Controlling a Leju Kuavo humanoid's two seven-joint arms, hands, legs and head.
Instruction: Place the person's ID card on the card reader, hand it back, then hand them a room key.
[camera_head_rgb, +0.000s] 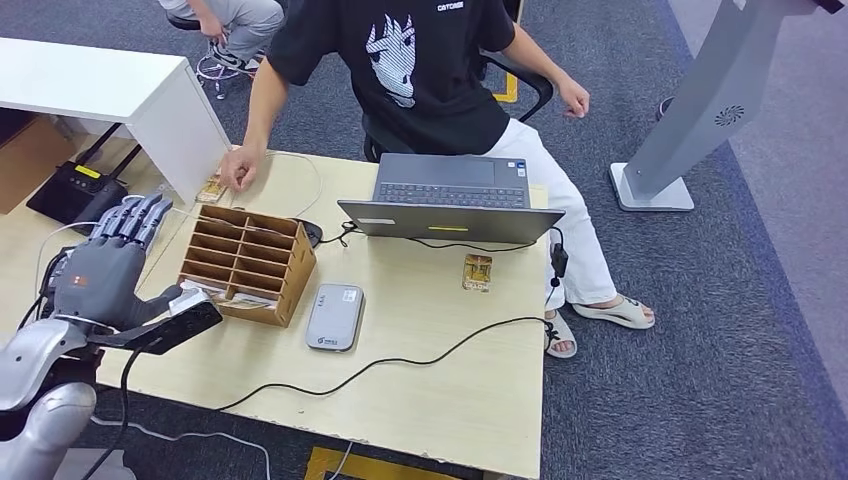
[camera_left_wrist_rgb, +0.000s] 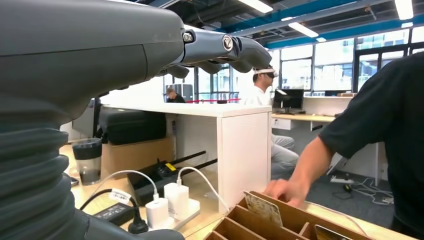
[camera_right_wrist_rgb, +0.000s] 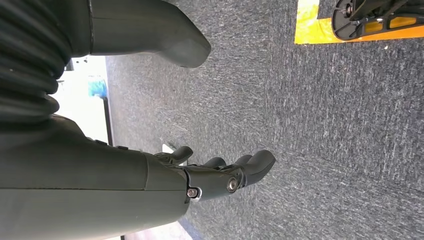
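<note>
Now the left hand (camera_head_rgb: 105, 265) is raised at the left edge of the head view, beside the wooden card organizer (camera_head_rgb: 248, 262), with fingers stretched out and apart, holding nothing. The right hand (camera_right_wrist_rgb: 215, 175) hangs over the grey carpet, fingers loosely spread, also holding nothing.

I judge the step in hand is to receive the ID card. The person's hand (camera_head_rgb: 238, 170) rests on the table (camera_head_rgb: 440, 390) in the upper left of the frame, touching a small card-like thing (camera_head_rgb: 212, 189) that may be the ID card, but I cannot tell for sure. To do it well, the left hand should wait open and steady, come toward the person's hand from the side of the organizer, and close only when the card lies between thumb and finger. The card reader (camera_head_rgb: 334, 316), a grey flat device, lies in the lower middle, just beside the organizer, so the way to it is short.

About containers: the organizer has many open compartments. In the left wrist view a patterned card (camera_left_wrist_rgb: 263, 208) stands tilted in one slot near the person's fingers, and another card edge shows at the lower right; the other slots I cannot judge
</note>
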